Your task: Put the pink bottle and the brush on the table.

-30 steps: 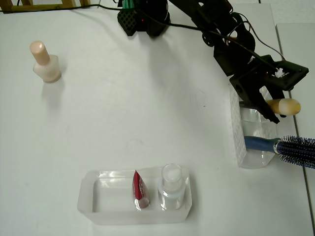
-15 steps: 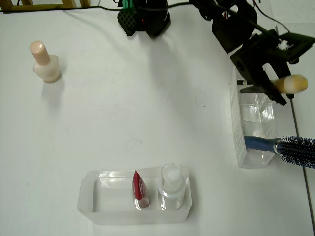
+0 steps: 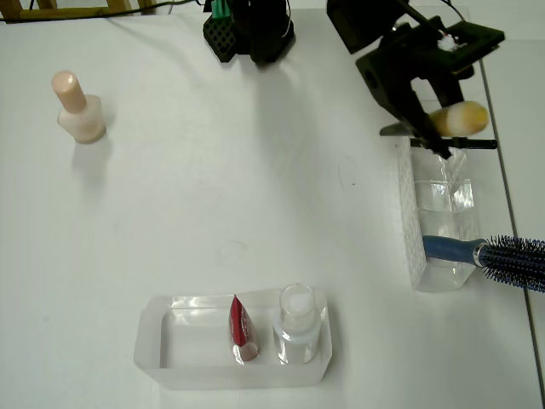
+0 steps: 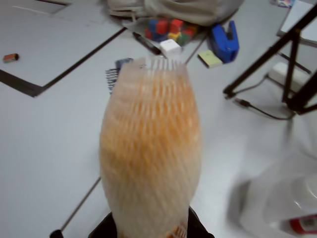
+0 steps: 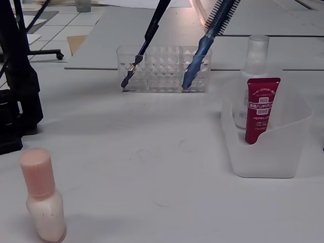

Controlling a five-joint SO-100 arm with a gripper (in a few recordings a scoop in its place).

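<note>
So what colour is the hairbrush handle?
Blue; the hairbrush handle shows best in the fixed view.

Blurred cream-orange bristles of the brush [image 4: 150, 148], close up, upright.

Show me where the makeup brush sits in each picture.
Overhead view: brush at upper right, cream tip just above the clear organizer.
Wrist view: brush close up, centre.
Fixed view: brush leaning, top, left of centre.
Shared landmark: blue hairbrush in that organizer.

Matte black arm [image 3: 400, 60], thin black cables, 1 white fitting near wrist
</note>
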